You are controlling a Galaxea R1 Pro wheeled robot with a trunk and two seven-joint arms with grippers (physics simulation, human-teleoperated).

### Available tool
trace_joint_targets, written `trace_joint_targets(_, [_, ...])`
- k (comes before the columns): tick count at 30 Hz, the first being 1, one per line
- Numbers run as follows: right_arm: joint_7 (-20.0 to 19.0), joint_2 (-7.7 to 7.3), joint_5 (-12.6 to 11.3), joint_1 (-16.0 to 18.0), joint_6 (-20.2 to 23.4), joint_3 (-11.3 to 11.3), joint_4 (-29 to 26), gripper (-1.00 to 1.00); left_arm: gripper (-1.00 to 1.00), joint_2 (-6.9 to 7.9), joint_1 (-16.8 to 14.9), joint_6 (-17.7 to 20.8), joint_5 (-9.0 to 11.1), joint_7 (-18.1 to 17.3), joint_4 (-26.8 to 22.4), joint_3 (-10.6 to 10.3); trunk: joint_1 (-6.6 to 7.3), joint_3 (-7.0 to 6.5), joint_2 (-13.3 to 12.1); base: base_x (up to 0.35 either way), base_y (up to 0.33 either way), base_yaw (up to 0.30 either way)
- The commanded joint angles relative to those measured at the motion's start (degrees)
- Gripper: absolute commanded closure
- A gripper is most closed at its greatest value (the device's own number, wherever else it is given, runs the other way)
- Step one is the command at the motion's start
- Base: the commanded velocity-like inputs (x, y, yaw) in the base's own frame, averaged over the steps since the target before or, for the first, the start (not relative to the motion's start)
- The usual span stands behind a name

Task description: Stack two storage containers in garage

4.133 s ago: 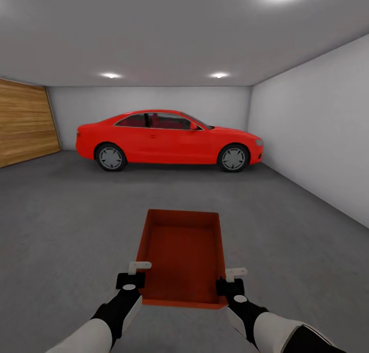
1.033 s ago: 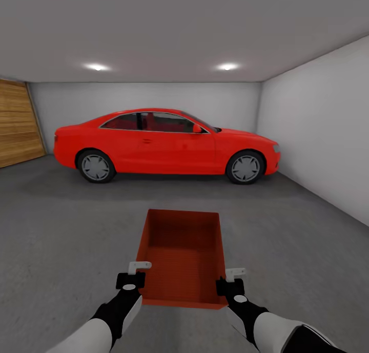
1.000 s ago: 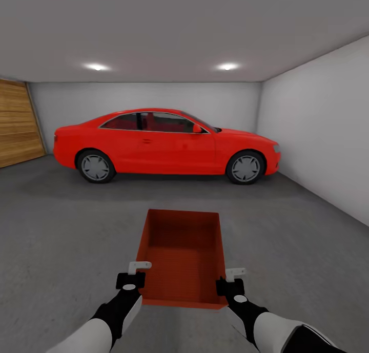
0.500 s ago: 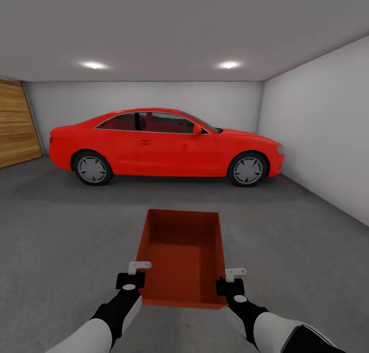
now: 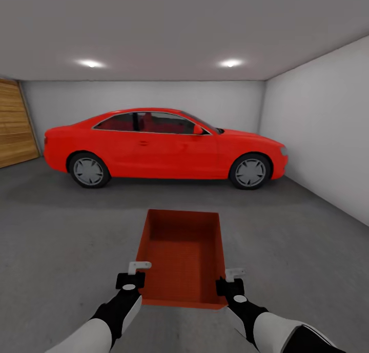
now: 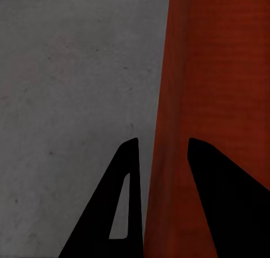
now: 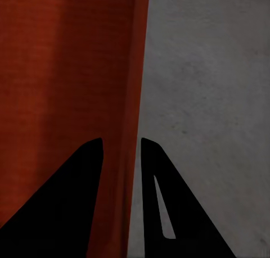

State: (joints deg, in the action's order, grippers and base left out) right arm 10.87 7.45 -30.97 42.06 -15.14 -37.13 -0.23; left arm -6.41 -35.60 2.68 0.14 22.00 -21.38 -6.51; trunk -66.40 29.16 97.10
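I am in the garage, carrying one orange-red storage container (image 5: pixel 183 255) in front of me, open side up and empty. My left gripper (image 5: pixel 137 272) is shut on its left wall, one finger inside and one outside, as the left wrist view confirms on the container wall (image 6: pixel 169 129). My right gripper (image 5: pixel 229 278) is shut on the right wall (image 7: pixel 132 117) in the same way. The grey concrete floor (image 5: pixel 61 225) lies below the container. The second container is out of view.
A red car (image 5: pixel 164 148) stands sideways across the back of the garage. A wooden plank door (image 5: pixel 15 122) is at the far left. A white wall (image 5: pixel 323 138) runs along the right. Open floor stretches between me and the car.
The whole view has shifted: the car looks larger and closer, and the wooden door has slid further left. The container stays held the same way in both grippers.
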Motion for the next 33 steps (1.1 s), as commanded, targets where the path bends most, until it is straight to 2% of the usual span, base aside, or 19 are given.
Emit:
trace_joint_targets(1, [2.14, 0.02, -1.38, 0.01, -0.41, 0.04, 0.14, 1.0, 1.0, -0.62, -0.08, 0.31, 4.69, 0.55, -0.36, 0.97, -0.03, 0.06, 0.03, 0.322, 0.0, 0.0])
trace_joint_targets(28, [2.09, 0.02, -1.38, 0.02, -0.45, 0.04, 0.14, 1.0, 1.0, -0.62, -0.08, 0.31, 4.69, 0.57, -0.41, 0.97, -0.03, 0.06, 0.03, 0.322, 0.0, 0.0])
trace_joint_targets(33, [2.07, 0.02, -1.38, 0.01, -0.46, 0.01, 0.14, 1.0, 1.0, -0.62, -0.08, 0.31, 4.69, 0.51, -0.4, 0.97, -0.03, 0.01, 0.03, 0.322, 0.0, -0.24])
